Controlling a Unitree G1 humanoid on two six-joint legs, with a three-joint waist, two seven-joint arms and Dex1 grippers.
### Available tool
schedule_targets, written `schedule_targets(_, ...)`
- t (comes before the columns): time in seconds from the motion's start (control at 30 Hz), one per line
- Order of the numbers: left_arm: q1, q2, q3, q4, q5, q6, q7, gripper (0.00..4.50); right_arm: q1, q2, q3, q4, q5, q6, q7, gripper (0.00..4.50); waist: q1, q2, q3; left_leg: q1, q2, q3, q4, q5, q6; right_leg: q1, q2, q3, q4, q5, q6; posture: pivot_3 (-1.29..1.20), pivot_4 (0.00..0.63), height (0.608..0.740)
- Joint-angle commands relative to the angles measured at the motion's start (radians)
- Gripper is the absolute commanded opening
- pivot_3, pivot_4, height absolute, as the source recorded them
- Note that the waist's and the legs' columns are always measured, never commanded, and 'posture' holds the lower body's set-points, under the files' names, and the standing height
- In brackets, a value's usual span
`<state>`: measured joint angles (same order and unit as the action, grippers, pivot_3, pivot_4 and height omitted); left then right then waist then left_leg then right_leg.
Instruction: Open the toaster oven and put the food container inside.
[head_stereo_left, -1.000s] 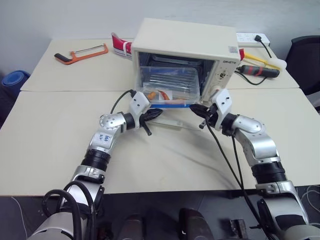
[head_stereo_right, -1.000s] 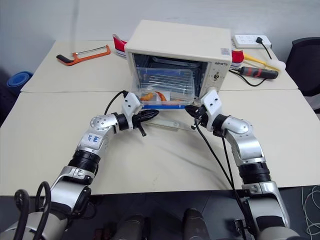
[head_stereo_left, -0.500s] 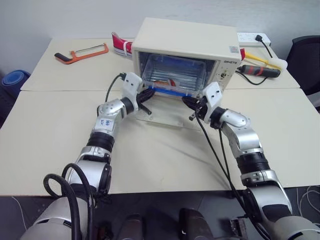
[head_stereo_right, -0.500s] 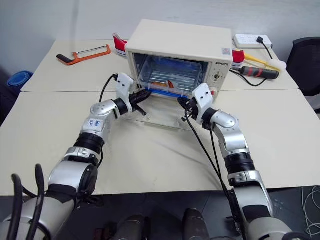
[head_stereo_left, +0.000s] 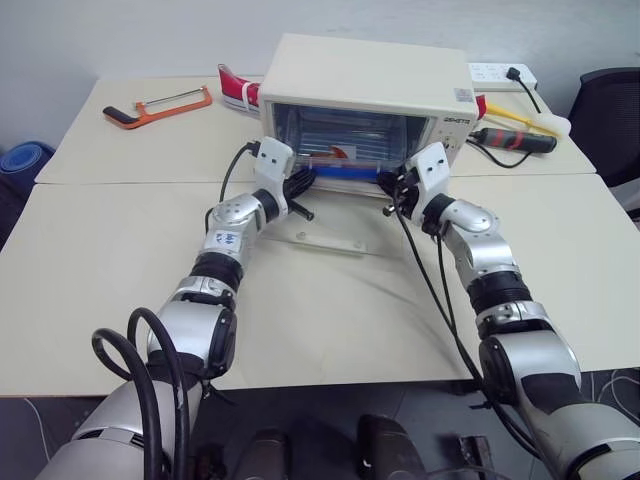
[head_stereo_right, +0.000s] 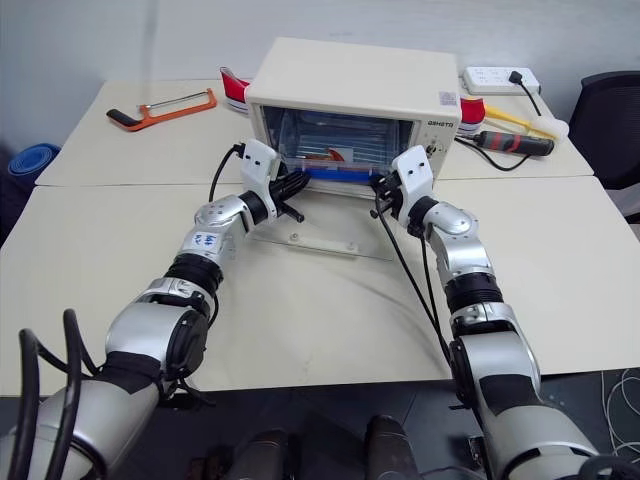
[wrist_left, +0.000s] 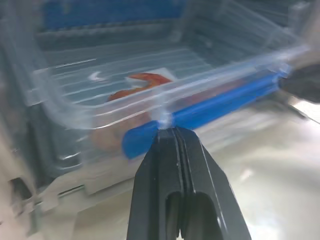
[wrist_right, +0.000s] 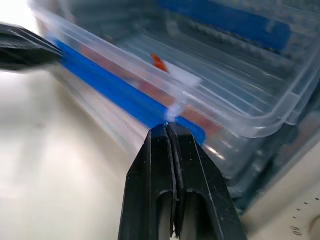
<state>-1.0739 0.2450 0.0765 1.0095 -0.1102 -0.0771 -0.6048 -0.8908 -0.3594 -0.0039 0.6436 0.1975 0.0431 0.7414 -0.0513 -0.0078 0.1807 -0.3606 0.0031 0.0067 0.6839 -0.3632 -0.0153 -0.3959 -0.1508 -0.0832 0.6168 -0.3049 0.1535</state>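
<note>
The cream-white toaster oven (head_stereo_left: 366, 78) stands at the back of the table, its glass door (head_stereo_left: 332, 228) dropped flat onto the tabletop. The clear food container (head_stereo_left: 340, 160) sits inside the oven cavity, its near blue clip strip (wrist_left: 210, 107) along the opening. Orange-brown food (wrist_left: 142, 80) shows through the plastic. My left gripper (head_stereo_left: 300, 184) is shut, its tips touching the container's near rim at the left end. My right gripper (head_stereo_left: 392, 186) is shut too, tips against the same rim (wrist_right: 172, 114) at the right end.
An orange hacksaw (head_stereo_left: 155, 103) lies at the back left. To the right of the oven are a power strip (head_stereo_left: 505, 72) and hand tools (head_stereo_left: 515, 138). A black chair (head_stereo_left: 612, 110) stands at the far right. Black cables (head_stereo_left: 430, 290) trail from my wrists over the table.
The container, held up in front of the oven opening a second ago, has gone into the cavity. Both arms reached forward with it, over the lowered door.
</note>
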Motion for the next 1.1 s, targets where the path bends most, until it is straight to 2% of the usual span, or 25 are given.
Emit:
schedule_targets(0.03,0.122,0.085,0.007,-0.289,-0.066,0.122,-0.13,0.37,0.114,-0.072,-0.011,-0.295,0.098,0.153,0.118,0.0,-0.005,0.0,0.0,0.0,0.0,0.0,0.0,0.0,0.0,0.0,0.0,-0.001,0.0,0.0,0.0,0.0,0.15,0.74)
schedule_targets(0.13,0.295,0.19,0.033,-0.592,-0.162,0.269,-0.239,1.17,0.221,-0.152,-0.036,-0.471,0.144,0.249,0.164,0.0,-0.008,0.001,0.0,0.0,0.001,0.0,-0.001,0.0,0.0,-0.001,-0.001,-0.003,0.0,0.0,0.0,0.0,0.15,0.74)
schedule_targets(0.23,0.457,0.3,0.08,-0.814,-0.267,0.308,-0.369,2.1,0.3,-0.231,-0.065,-0.512,0.167,0.256,0.222,0.0,-0.004,0.001,0.0,0.0,0.002,0.001,0.0,0.0,0.0,-0.001,0.0,-0.003,0.0,0.0,0.0,0.0,0.15,0.74)
schedule_targets(0.37,0.66,0.445,0.156,-0.957,-0.353,0.302,-0.52,3.29,0.338,-0.312,-0.029,-0.32,0.055,0.075,0.281,0.0,0.004,0.001,0.0,0.002,0.002,0.002,0.001,0.0,0.0,0.002,-0.001,-0.002,-0.001,0.0,0.0,0.0,0.15,0.74)
schedule_targets(0.5,0.735,0.484,0.252,-1.027,-0.458,0.377,-0.508,4.47,0.304,-0.265,-0.001,-0.1,0.014,-0.062,0.327,0.0,0.023,0.001,0.0,0.004,0.002,0.003,0.001,0.0,0.0,0.004,-0.001,-0.002,-0.003,0.0,0.0,0.0,0.15,0.74)
schedule_targets(0.67,0.775,0.487,0.298,-1.088,-0.505,0.434,-0.455,4.47,0.289,-0.174,-0.02,-0.015,0.043,-0.166,0.367,0.0,0.021,0.001,0.0,0.004,0.002,0.002,0.001,0.0,0.0,0.004,-0.001,-0.002,-0.003,0.0,0.0,0.0,0.15,0.74)
schedule_targets(0.87,0.781,0.455,0.341,-1.11,-0.588,0.494,-0.396,4.47,0.286,-0.103,-0.122,-0.128,0.213,-0.126,0.396,0.0,0.02,0.001,0.001,0.004,0.003,0.002,0.001,0.0,-0.001,0.004,0.0,-0.002,-0.003,0.0,0.0,0.0,0.15,0.74)
schedule_targets(1.0,0.777,0.452,0.348,-1.135,-0.632,0.529,-0.382,4.47,0.3,-0.065,-0.229,-0.286,0.374,0.031,0.293,0.0,0.022,0.001,0.001,0.004,0.004,0.001,0.001,-0.001,-0.001,0.004,0.0,-0.003,-0.002,0.0,-0.001,0.0,0.15,0.74)
schedule_targets(1.1,0.755,0.431,0.365,-1.139,-0.651,0.543,-0.314,4.47,0.285,-0.044,-0.288,-0.408,0.467,0.113,0.207,0.0,0.024,0.001,0.001,0.004,0.003,0.001,0.001,-0.001,-0.001,0.004,0.0,-0.003,-0.002,0.0,-0.001,0.0,0.15,0.74)
